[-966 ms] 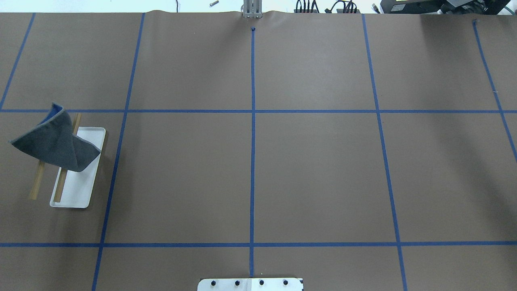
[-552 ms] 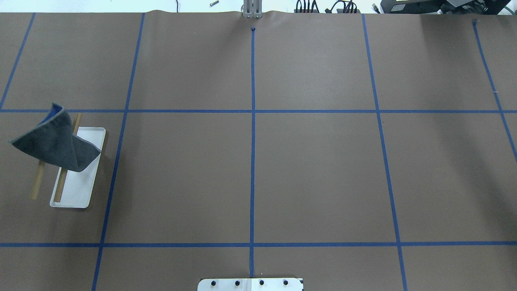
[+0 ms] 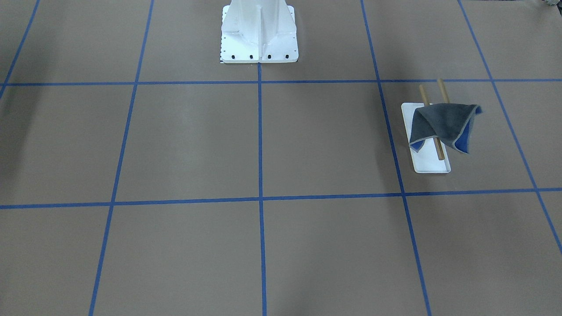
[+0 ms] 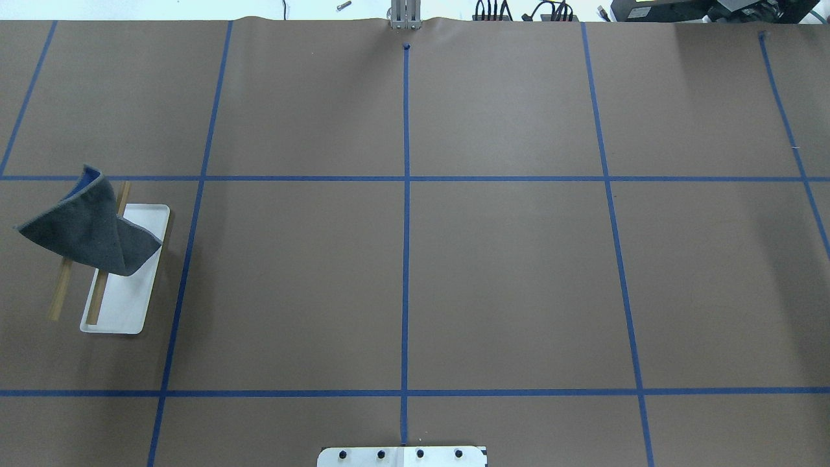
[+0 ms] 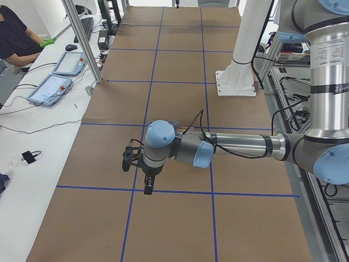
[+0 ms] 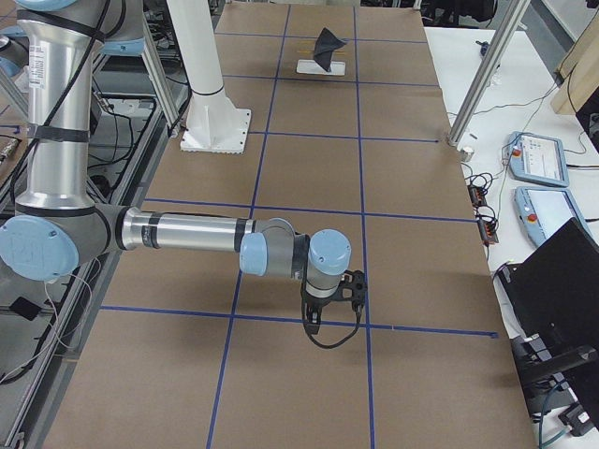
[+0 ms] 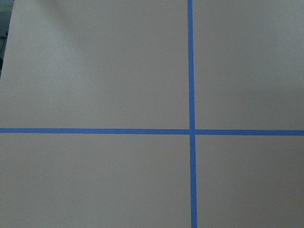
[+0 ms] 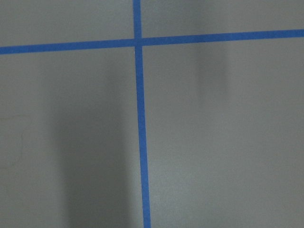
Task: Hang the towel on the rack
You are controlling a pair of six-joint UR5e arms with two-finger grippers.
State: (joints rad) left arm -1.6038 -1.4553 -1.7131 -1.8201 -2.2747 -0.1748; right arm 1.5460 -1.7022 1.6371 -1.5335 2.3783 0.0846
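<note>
The dark grey towel (image 4: 87, 227) lies draped over the two tan wooden rods of the rack (image 4: 126, 305) at the table's left side, and no gripper touches it. From the front, the towel (image 3: 441, 125) shows blue undersides at its hanging corners above the white base of the rack (image 3: 432, 164). The towel (image 6: 328, 47) also shows far off in the exterior right view. My left gripper (image 5: 146, 183) hangs over the table in the exterior left view only. My right gripper (image 6: 320, 318) appears in the exterior right view, and its fingertips at the top edge of the exterior left view. I cannot tell whether either is open or shut.
Brown paper with a blue tape grid covers the table. The white bolted pedestal (image 3: 259, 35) stands at the robot's edge. Tablets (image 5: 57, 82) and a seated person are beside the table's far side. Both wrist views show only paper and tape.
</note>
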